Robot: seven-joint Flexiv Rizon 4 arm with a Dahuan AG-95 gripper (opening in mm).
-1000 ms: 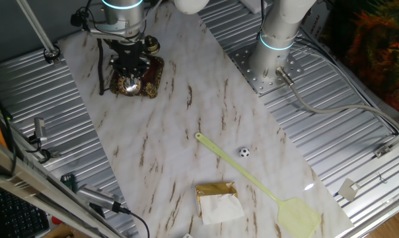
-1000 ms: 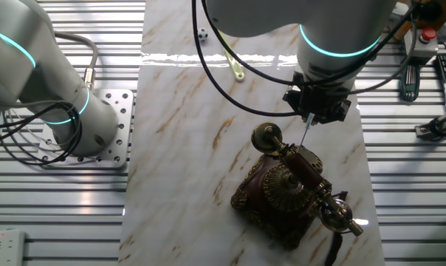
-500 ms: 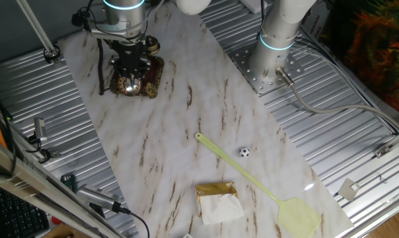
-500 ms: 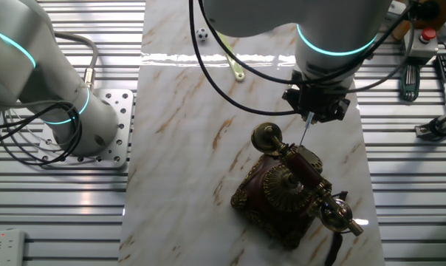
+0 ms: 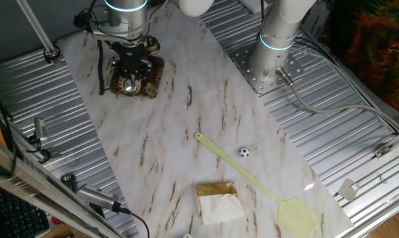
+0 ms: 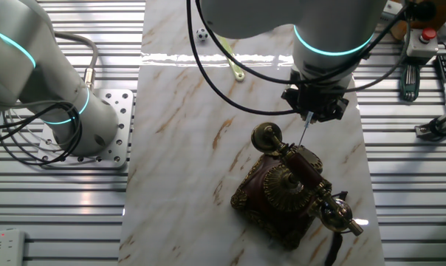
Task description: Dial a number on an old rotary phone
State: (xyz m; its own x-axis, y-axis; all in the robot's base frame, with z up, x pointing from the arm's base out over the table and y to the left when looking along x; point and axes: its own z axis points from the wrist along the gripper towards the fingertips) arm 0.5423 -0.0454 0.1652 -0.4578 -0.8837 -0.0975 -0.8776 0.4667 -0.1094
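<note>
The old rotary phone [image 5: 139, 78] stands at the far left end of the marble board, a dark bronze body with a round brass dial [image 5: 129, 85] facing the near side. In the other fixed view the phone [image 6: 282, 193] carries its red-and-brass handset [image 6: 306, 168] on the cradle. My gripper [image 6: 311, 112] hangs just above the handset, shut on a thin metal rod [image 6: 304, 133] that points down. The rod's tip goes out of sight behind the handset. In the first fixed view the gripper [image 5: 131, 61] covers the phone's top.
A pale green fly swatter [image 5: 253, 183] lies across the near half of the board, with a small black-and-white ball [image 5: 244, 152] beside it. A gold and white packet [image 5: 217, 200] lies near the front edge. The arm's base [image 6: 69, 112] stands off the board.
The gripper with the rod has stayed almost where it was. The phone and the other objects have not moved.
</note>
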